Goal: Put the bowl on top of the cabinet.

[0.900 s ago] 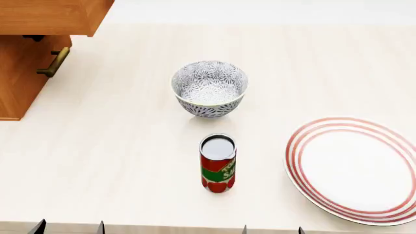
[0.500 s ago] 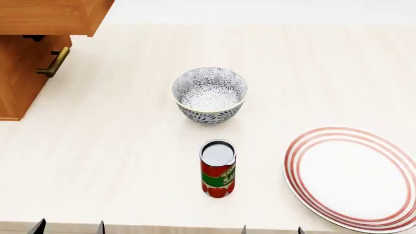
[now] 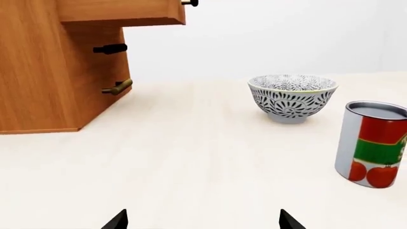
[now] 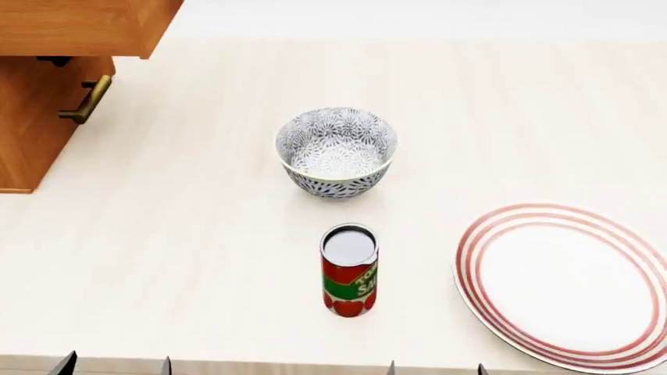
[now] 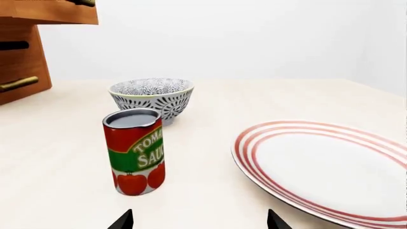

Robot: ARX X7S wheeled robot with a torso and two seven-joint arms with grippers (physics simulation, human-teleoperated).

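The bowl (image 4: 336, 151), white with a dense grey floral pattern, stands upright on the pale table, mid-view from the head; it also shows in the left wrist view (image 3: 292, 98) and the right wrist view (image 5: 152, 98). The cabinet (image 4: 47, 86), light-brown wood with brass bar handles, fills the far left corner (image 3: 57, 67). My left gripper (image 4: 115, 365) and right gripper (image 4: 436, 367) sit at the table's near edge, only dark fingertips showing. Both are open with nothing between them (image 3: 202, 222) (image 5: 199, 220), well short of the bowl.
A red tomato sauce can (image 4: 349, 269) stands upright between the bowl and the near edge (image 5: 134, 151). A flat white plate with red rings (image 4: 568, 285) lies at the right. A cabinet drawer (image 3: 121, 12) juts out near the top.
Compared with 0.9 s ago the bowl, can and plate sit lower in the head view, by a small amount; since 0.5 s ago nothing has visibly moved.
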